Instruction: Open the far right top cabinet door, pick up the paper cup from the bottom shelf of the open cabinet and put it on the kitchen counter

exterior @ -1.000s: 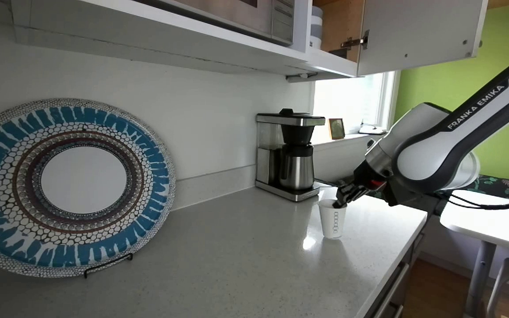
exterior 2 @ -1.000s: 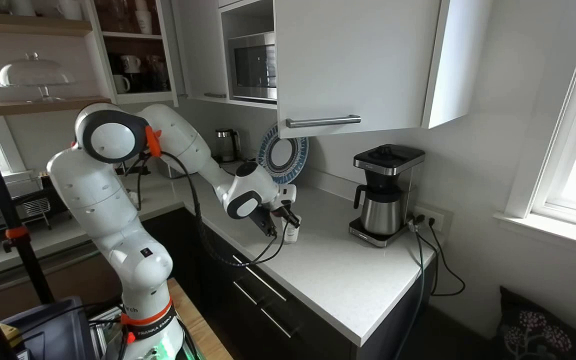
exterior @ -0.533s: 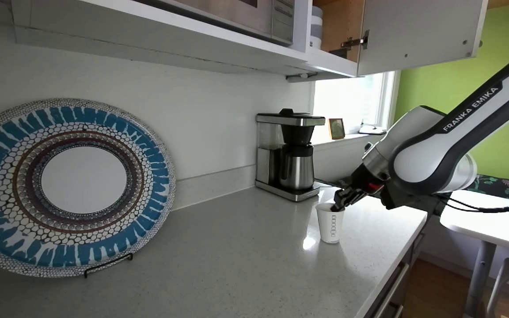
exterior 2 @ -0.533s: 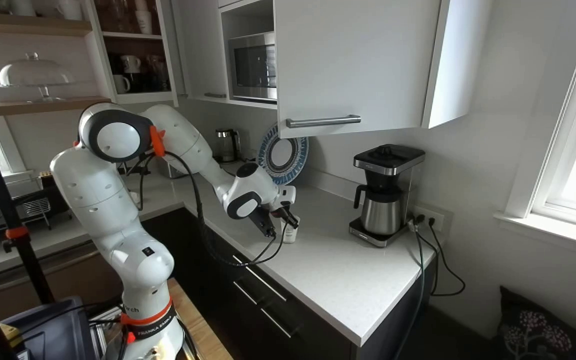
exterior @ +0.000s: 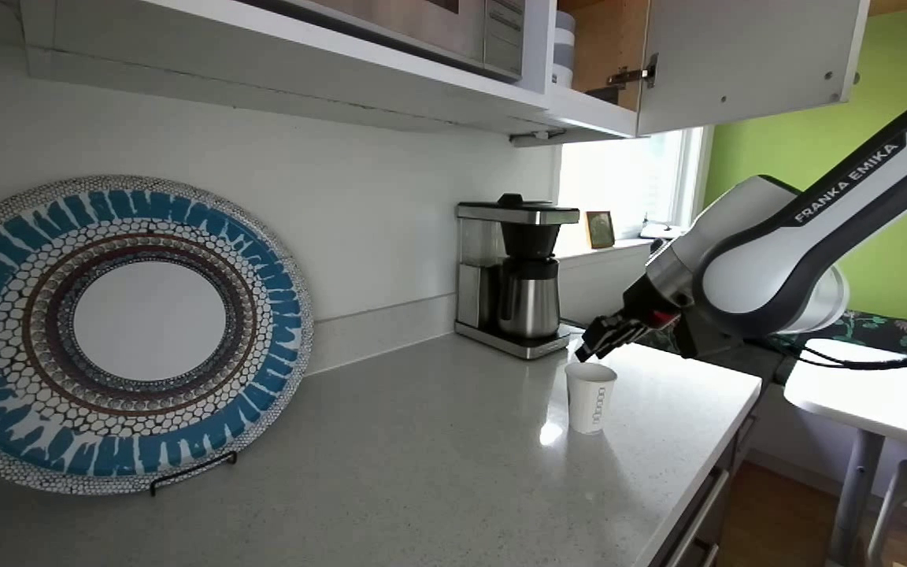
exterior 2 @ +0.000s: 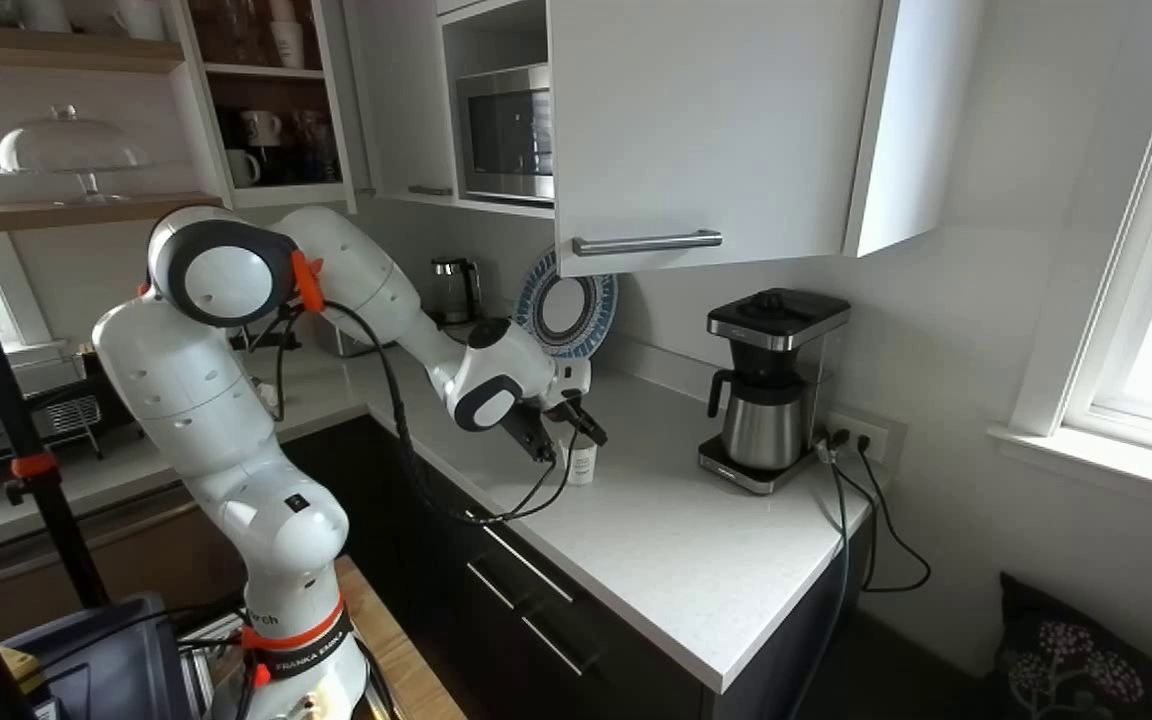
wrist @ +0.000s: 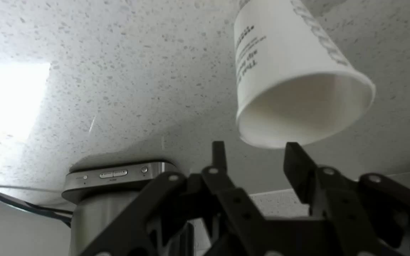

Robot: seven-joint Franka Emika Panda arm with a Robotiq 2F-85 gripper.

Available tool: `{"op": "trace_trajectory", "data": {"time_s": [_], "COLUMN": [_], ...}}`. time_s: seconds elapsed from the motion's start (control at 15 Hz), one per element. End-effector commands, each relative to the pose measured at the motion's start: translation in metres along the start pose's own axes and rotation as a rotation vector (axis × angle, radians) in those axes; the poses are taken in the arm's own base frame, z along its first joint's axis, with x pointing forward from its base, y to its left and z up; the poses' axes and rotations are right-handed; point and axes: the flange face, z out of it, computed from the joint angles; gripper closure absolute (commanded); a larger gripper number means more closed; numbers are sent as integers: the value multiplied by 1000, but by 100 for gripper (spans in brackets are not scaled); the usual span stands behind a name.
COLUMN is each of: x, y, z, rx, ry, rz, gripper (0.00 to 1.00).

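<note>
The jaws stand parted just above the paper cup [exterior: 591,402] on the tabletop [exterior: 422,449]

Left to right in an exterior view, a large patterned plate [exterior: 150,319] stands well to the left of the jaws. Nearer them on that side is the coffee maker [exterior: 528,276]. Then comes the paper cup, mouth up on the tabletop, just below the tips of the jaws; whether they touch its rim I cannot tell. The wrist view shows a clear gap between the two tips, the paper cup beyond them. Above the jaws is the wall cabinet [exterior: 603,47]. To the right of the jaws is the arm [exterior: 753,291]; above, also to their right, the far right top cabinet door [exterior: 745,67] is swung wide. A white table [exterior: 879,390] stands farther to the right.
</note>
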Motion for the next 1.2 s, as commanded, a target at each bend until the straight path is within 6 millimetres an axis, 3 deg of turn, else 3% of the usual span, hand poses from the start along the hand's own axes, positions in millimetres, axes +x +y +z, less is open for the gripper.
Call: {"op": "trace_trajectory", "data": {"time_s": [0.0,0.2,0.87,1.07,1.13], "x": [10,17,44,49,50], "y": [1,5,8,7,7], "z": [-33,-57,-127,-139,-131], "rx": [33,66,60,1,55], "ry": [28,-30,-183,-213,-183], "rz": [-22,-58,-74,-64,-81], "gripper": [20,0,0,0,0]}}
